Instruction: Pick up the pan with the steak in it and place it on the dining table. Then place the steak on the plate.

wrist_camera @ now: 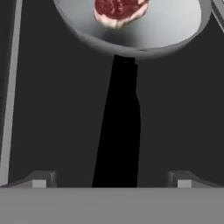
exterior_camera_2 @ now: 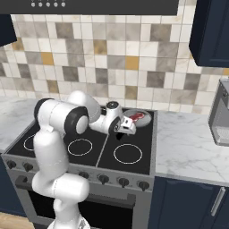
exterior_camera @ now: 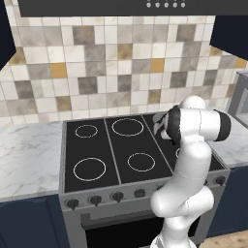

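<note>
Right base view, stove: we see the black cooktop (exterior_camera_2: 85, 147) set into a pale marble bench (exterior_camera_2: 190, 147) under a tiled wall, with the arm bent low across the burners.
Stove, why it matters: we judge the pan sits on a rear burner because it was cooking there; nothing else crowds that corner, so the approach is free.
Pan: the pan (exterior_camera_2: 140, 119) rests flat at the back right of the cooktop, its grey bowl near the tiles and its black handle (wrist_camera: 119, 127) running back toward the robot.
Handle, why it lies so: we read the handle pointing at the arm as the natural grasp place, since it keeps the fingers away from the bowl and the meat.
End effector: the end effector (wrist_camera: 111, 180) is spread wide and holds nothing; in the hand view its two tips stand either side of the handle, apart from it, with a gap on each side.
Pan relative to end effector: the bowl lies straight ahead of the tips, beyond the far end of the handle, and the handle runs down the middle between them.
Steak: the steak (wrist_camera: 117, 9) lies inside the bowl, red with pale marbling, around the centre.
Step in hand: we judge this to be the line-up before closing on the handle; the pan is not yet lifted.
</note>
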